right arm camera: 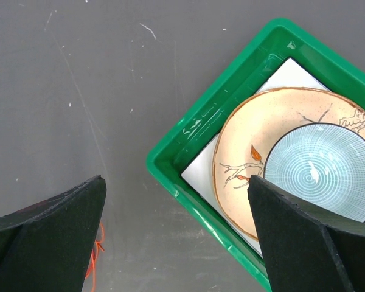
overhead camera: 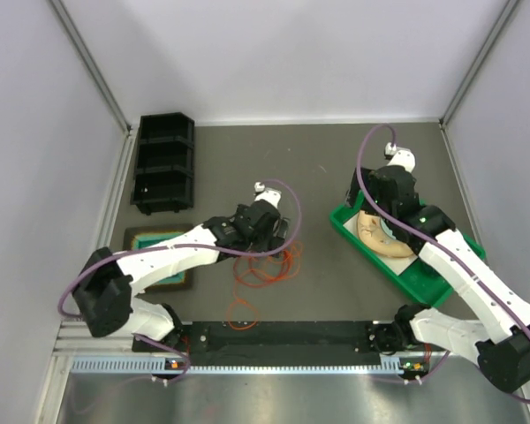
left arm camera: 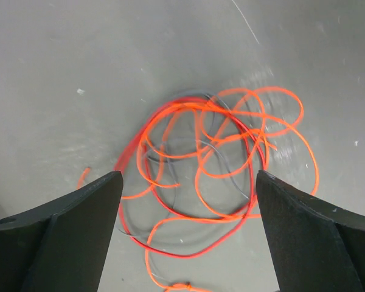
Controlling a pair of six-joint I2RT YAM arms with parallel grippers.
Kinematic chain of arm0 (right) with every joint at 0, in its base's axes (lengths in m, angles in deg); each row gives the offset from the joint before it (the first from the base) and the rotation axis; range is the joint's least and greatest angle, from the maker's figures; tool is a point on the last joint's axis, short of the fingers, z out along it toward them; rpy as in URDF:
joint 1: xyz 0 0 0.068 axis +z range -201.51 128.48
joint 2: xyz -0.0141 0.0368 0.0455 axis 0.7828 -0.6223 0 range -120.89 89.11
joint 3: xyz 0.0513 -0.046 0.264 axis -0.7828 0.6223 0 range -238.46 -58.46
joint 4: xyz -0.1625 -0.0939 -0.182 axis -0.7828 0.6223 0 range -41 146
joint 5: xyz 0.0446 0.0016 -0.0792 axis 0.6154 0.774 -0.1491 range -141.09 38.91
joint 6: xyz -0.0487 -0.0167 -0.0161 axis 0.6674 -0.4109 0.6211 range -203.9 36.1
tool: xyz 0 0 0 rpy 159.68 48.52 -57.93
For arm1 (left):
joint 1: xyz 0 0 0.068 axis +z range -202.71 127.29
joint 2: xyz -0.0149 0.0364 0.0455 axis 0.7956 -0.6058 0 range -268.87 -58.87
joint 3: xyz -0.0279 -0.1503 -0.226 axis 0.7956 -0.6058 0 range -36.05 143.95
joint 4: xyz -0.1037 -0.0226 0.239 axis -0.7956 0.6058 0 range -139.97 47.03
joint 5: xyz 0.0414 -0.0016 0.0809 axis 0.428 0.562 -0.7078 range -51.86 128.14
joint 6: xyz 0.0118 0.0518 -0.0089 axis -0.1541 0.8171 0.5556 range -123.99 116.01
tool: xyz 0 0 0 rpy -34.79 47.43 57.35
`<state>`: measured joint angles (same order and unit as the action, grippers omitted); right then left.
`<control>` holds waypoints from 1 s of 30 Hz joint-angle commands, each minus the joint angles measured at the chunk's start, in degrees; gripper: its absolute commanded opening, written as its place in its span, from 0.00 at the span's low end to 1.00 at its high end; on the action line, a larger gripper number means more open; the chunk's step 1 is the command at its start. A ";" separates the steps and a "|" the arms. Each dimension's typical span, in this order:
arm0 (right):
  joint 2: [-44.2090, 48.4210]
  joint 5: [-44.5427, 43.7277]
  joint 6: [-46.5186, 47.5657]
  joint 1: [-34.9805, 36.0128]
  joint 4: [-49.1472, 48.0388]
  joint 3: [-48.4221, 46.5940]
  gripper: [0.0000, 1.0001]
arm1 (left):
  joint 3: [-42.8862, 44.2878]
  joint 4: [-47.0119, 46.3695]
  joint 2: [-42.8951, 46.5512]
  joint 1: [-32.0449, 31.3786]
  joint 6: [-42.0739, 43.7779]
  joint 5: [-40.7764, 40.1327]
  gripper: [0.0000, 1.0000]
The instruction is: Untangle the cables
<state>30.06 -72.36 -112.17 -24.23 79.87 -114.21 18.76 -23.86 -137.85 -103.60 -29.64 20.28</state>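
- So, top view first: where's the tangle?
- Middle of the table, slightly left. The cables (overhead camera: 267, 263) lie in one loose orange-red heap, and a small loop (overhead camera: 243, 313), joined to it by a strand, sits nearer to me by the black strip (overhead camera: 283, 334) at the near edge. I have the left gripper (overhead camera: 276, 238) hanging just at the far side of the heap, since that arm reaches it. The right gripper (overhead camera: 371, 205) is off to the right, above the left far corner of the green tray (overhead camera: 340, 223) and well apart from the cables. I judge it parked out of the way.
- And the left wrist view?
- Its fingers (left arm camera: 73, 231) are spread wide with nothing between them, and the heap is framed in the gap below. The orange strands cross each other many times, and a thin dark cable (left arm camera: 194, 93) threads through them. I'd say I'm lined up to pick one strand. An outer loop on the right looks freest.
- Right wrist?
- Spread wide too, and empty. Under it is the tray's corner, holding a cream plate (right arm camera: 243, 140) with a branch pattern and a blue crosshatched dish (right arm camera: 322, 170) on top. Only a scrap of orange cable (right arm camera: 97, 249) shows beside my left finger. As far as I can judge, no untangling is done yet.
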 commanded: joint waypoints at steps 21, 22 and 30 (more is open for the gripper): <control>-0.46 4.14 -0.12 -0.04 -2.75 -2.61 0.99 | 16.45 1.84 -17.70 1.76 -2.92 -3.68 0.00; -0.19 4.05 -0.03 -0.04 -2.49 -2.70 0.99 | 17.60 2.02 -17.00 2.37 -1.44 -2.80 0.00; 1.92 2.91 -0.20 -0.04 -2.05 -0.59 0.99 | 25.08 5.16 -9.26 7.04 3.24 1.43 0.02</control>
<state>30.09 -68.78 -112.17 -24.23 78.25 -114.38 40.40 -20.00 -152.12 -96.94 -29.02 20.06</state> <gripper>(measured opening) 0.987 0.010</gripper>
